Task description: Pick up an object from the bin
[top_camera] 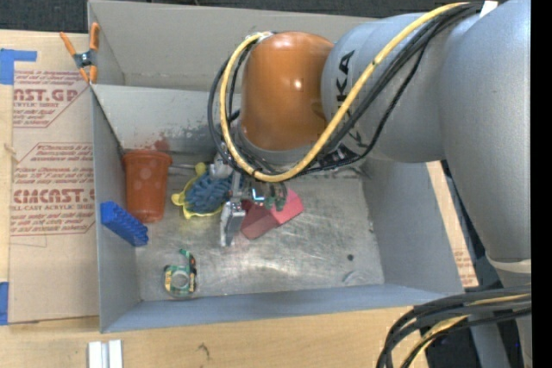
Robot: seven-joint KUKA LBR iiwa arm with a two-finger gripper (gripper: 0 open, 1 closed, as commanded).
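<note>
Whether the jaws are spread or pressed together cannot be told: the orange cover (285, 99) on the wrist and its cables (226, 99) hang over them. The gripper (235, 227) is down near the floor of the bin (345, 246), about its middle. A pink-red block (274, 211) lies just at its right in the view, touching it or nearly so; whether the block is between the jaws is unclear. A blue and yellow toy (203, 194) is just at its left. Farther left, an orange cup (145, 184) sits by the bin's left wall, with a blue toy brick (123, 224) close below it. A small round greenish thing (179, 276) lies apart, toward the bottom wall.
</note>
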